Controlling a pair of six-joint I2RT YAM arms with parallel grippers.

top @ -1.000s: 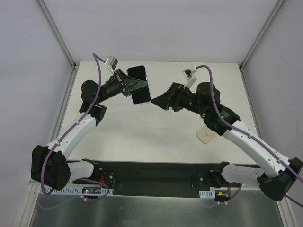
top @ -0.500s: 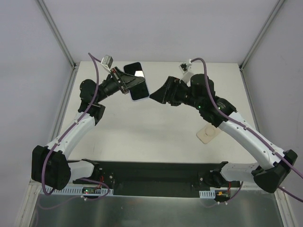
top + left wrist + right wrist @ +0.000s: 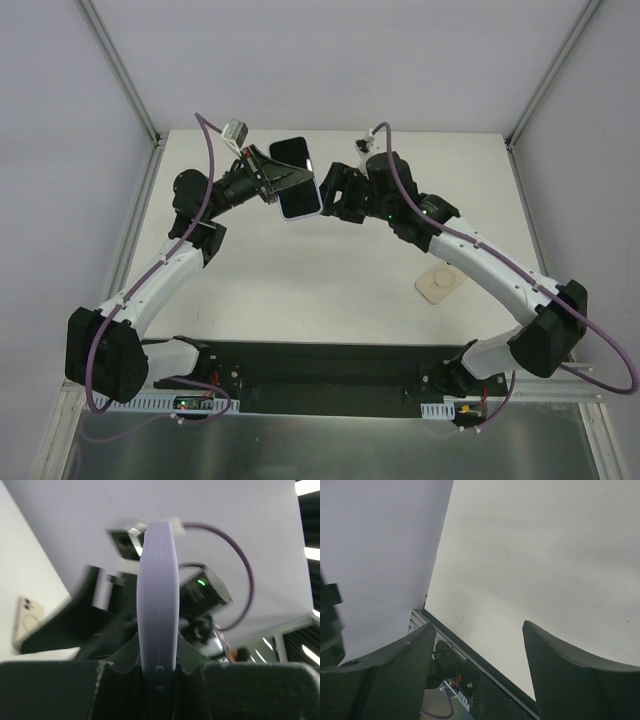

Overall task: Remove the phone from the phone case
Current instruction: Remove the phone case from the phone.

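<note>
My left gripper [image 3: 278, 184] is shut on the lower end of the phone [image 3: 297, 178] and holds it in the air over the middle of the table's far side. The phone shows a black screen inside a pale lilac rim, which looks like the phone case [image 3: 158, 580]. The left wrist view shows it edge-on, clamped between both fingers [image 3: 125, 655]. My right gripper [image 3: 326, 194] is open, its tips just right of the phone's right edge; I cannot tell whether they touch. In the right wrist view the right gripper [image 3: 478, 625] has only bare table between its fingers.
A beige case-like piece [image 3: 438, 285] with camera holes lies flat on the table at the right, also seen in the left wrist view as a beige piece [image 3: 27, 622]. White walls and metal posts [image 3: 120, 70] enclose the table [image 3: 300, 270].
The right arm has swung left, bringing its open gripper up beside the phone. The left gripper tilted the phone briefly, then came back to about where it was.
</note>
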